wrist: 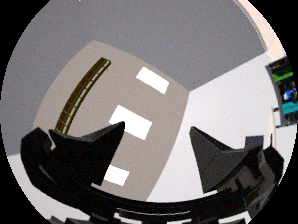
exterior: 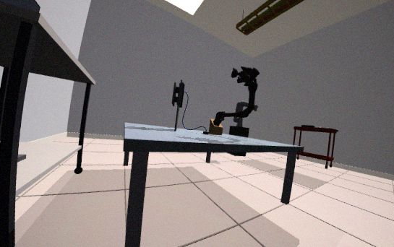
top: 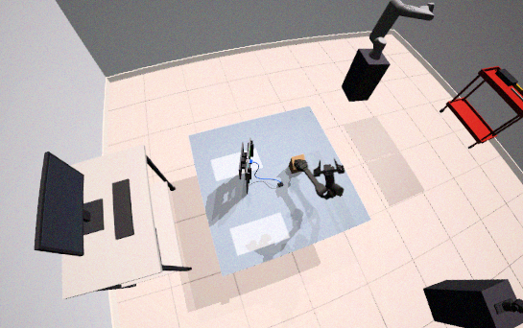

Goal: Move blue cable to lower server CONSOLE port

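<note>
So the blue cable [top: 258,174] [exterior: 183,113] has its upper end at the raised server rack [top: 247,163] [exterior: 178,94] [wrist: 284,95], but which port it's in is too small to tell. From there it droops down to a small black block [top: 280,184] [exterior: 206,133] on the blue-grey table [top: 305,126] [exterior: 208,146], near the arm's base. The arm [top: 313,179] [exterior: 253,95] is reared up, and its gripper [top: 328,164] [exterior: 233,76] [wrist: 157,127] is spread nearly all the way, nothing in it, well apart from the cable. A red cart [top: 511,96] [exterior: 317,128] stands off by the wall.
</note>
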Robot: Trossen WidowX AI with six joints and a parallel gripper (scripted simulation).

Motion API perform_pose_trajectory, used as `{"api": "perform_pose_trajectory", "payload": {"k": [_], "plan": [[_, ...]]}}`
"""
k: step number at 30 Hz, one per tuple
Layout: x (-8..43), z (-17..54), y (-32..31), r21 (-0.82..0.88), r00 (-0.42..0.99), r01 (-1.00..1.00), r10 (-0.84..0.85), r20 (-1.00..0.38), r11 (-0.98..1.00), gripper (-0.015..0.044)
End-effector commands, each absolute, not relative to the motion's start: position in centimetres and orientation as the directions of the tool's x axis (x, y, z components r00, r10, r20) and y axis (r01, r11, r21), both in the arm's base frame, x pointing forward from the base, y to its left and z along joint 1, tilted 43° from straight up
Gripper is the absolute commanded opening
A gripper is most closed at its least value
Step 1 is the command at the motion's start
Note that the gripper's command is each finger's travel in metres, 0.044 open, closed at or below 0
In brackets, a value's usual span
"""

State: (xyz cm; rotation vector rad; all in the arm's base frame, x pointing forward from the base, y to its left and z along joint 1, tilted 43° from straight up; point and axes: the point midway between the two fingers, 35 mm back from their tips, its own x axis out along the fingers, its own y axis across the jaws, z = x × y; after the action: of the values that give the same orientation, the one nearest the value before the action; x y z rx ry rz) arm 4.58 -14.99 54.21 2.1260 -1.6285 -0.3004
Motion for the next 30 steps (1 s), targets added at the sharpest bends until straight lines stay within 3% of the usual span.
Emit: {"api": "perform_pose_trajectory", "payload": {"k": [1,6,17,24,30], "plan": [[4.8,54.1,-15.2,0.471,0.289,-0.856,-0.953,0.093,-0.214,0.0374],[10.8,51.4,-18.9,0.53,0.472,-0.764,-0.879,0.07,-0.369,0.0242],[24.5,40.5,-21.1,0.642,0.83,-0.432,-0.558,0.008,-0.634,0.0239],[30.4,31.5,-17.2,0.697,0.961,-0.174,-0.275,-0.034,-0.696,0.0239],[32.1,23.8,-11.5,0.725,0.998,0.041,-0.005,-0.061,-0.688,0.0239]]}}
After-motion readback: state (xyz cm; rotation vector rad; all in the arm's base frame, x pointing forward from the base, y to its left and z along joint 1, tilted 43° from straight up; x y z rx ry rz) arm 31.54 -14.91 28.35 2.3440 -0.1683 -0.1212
